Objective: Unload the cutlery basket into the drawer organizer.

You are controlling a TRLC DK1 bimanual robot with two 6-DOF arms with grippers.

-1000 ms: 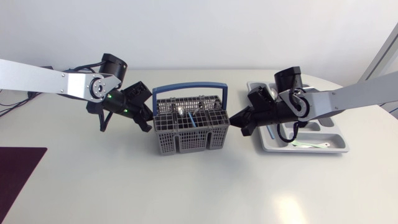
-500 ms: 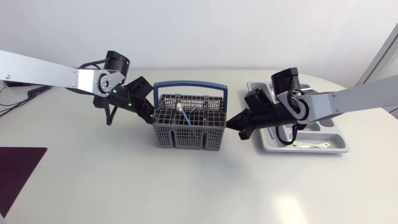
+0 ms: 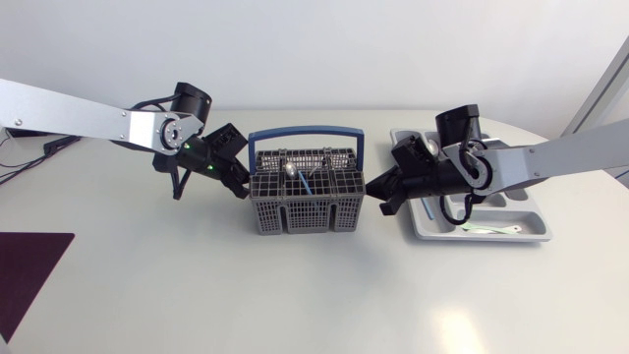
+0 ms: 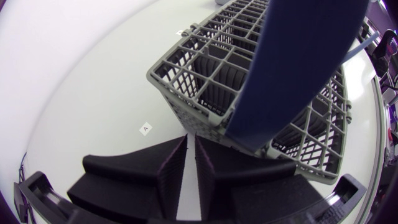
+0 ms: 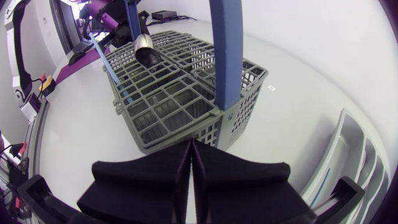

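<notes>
The grey cutlery basket with a blue handle stands mid-table, holding a metal spoon and a blue-handled utensil. My left gripper is shut, empty, its tips at the basket's left wall. In the left wrist view the left gripper points at a basket corner. My right gripper is shut, empty, at the basket's right wall. The right wrist view shows the right gripper against the basket below the handle. The white drawer organizer lies right of the basket.
The organizer holds a blue-handled piece and a pale green piece. A dark purple mat lies at the table's left front edge. Small white tags are stuck on the tabletop near the basket.
My left arm has come in to the right against the basket, and the basket has slid slightly to the right. My right gripper has backed off a little to the right with it.
</notes>
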